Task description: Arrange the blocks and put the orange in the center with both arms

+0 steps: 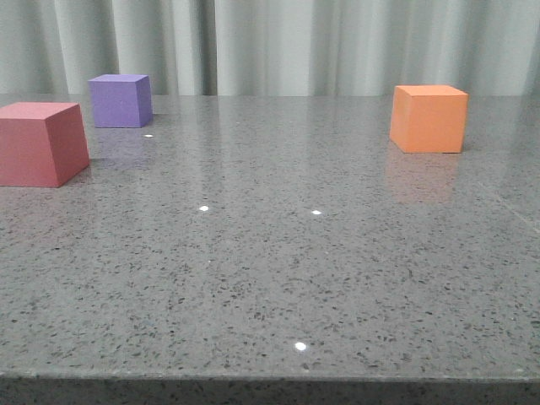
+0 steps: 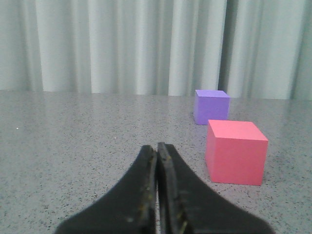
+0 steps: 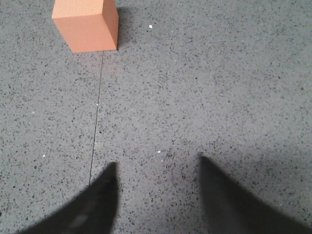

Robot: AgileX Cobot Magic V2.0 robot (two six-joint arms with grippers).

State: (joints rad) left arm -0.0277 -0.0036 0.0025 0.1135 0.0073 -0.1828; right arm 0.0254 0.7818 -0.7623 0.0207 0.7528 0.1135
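Observation:
On the grey speckled table, the orange cube point(image 1: 429, 118) stands at the far right. The red-pink cube point(image 1: 40, 143) sits at the left edge, and the purple cube point(image 1: 121, 100) stands behind it, further back. Neither arm shows in the front view. In the left wrist view my left gripper point(image 2: 157, 146) is shut with nothing in it, low over the table; the red-pink cube point(image 2: 236, 151) and purple cube point(image 2: 211, 107) lie ahead and off to one side. My right gripper point(image 3: 158, 162) is open above bare table, with the orange cube point(image 3: 87, 25) well ahead of it.
Pale pleated curtains point(image 1: 270, 46) hang behind the table's far edge. The table's front edge point(image 1: 270, 377) runs across the bottom of the front view. A thin seam line point(image 3: 96, 112) crosses the tabletop near the orange cube.

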